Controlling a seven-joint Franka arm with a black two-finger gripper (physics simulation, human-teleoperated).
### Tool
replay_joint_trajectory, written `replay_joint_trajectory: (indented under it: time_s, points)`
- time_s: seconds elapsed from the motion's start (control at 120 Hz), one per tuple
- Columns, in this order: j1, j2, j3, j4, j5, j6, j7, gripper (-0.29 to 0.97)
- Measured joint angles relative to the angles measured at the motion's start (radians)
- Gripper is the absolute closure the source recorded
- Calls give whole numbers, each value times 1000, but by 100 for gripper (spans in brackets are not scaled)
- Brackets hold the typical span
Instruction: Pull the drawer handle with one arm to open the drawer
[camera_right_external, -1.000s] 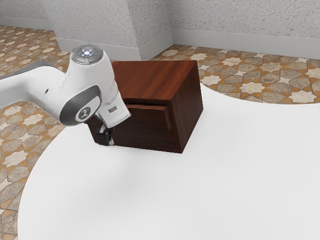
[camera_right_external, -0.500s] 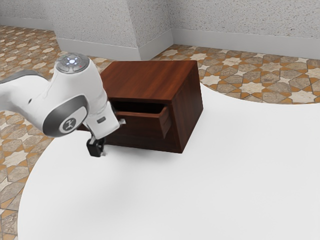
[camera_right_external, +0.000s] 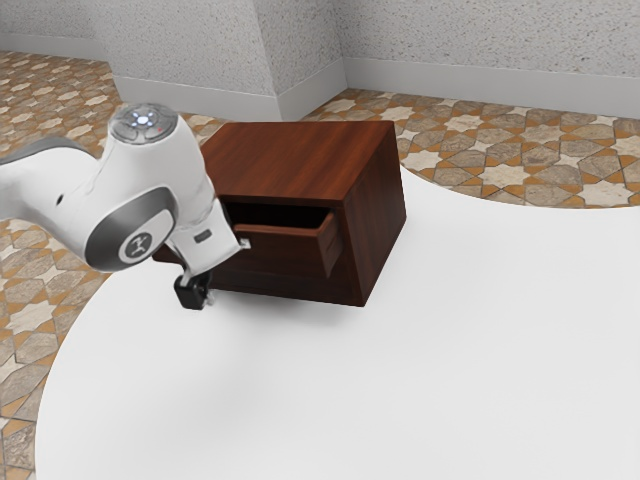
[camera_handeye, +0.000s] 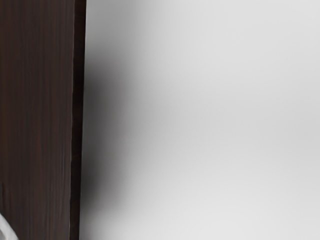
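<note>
The white desk (camera_right_external: 420, 380) carries a single dark wooden cabinet (camera_right_external: 300, 155), set toward the far side of the desk as the exterior view shows it. The arm (camera_right_external: 140, 215) comes in from the exterior view's left and hides that end of the cabinet front.

The drawer (camera_right_external: 290, 250) stands partly out of the cabinet, with a dark gap showing above its front panel. A second ago only a thin crack showed there. Half a second ago the drawer had reached roughly its present extension, and since then neither the drawer nor the arm has shifted noticeably. In my judgement the pull has done most of its work and has now slowed or halted. The drawer is open in part, not fully.

The tool (camera_right_external: 193, 292) sits low, close above the desk surface, at the end of the drawer front toward the exterior view's left. The arm's own bulk covers the handle, so a hold on it cannot be confirmed. Whether the tool is open or closed cannot be told either.

In the wrist view a dark wood face (camera_handeye: 35, 120) stands close beside the hand, with bare desk next to it.

If more opening is wanted, the same straight outward draw should serve.
</note>
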Motion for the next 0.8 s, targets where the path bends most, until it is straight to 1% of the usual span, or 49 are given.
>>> replay_joint_trajectory:
  time_s: [0.233,0.325,0.358,0.417,0.458,0.5,0.567,0.625,0.8]
  points:
    - [-12,-82,3,-68,-1,-1,0,28]
    - [-15,-108,2,-92,4,1,0,28]
    - [-18,-116,2,-96,16,1,-1,33]
    - [-22,-125,3,-98,34,1,-2,46]
    - [-23,-123,5,-97,42,1,-2,48]
    - [-26,-115,8,-94,50,1,-2,45]
    - [-30,-105,12,-91,58,3,-3,34]
    - [-36,-102,16,-82,63,2,-2,27]
    - [-44,-109,23,-74,96,1,-1,15]
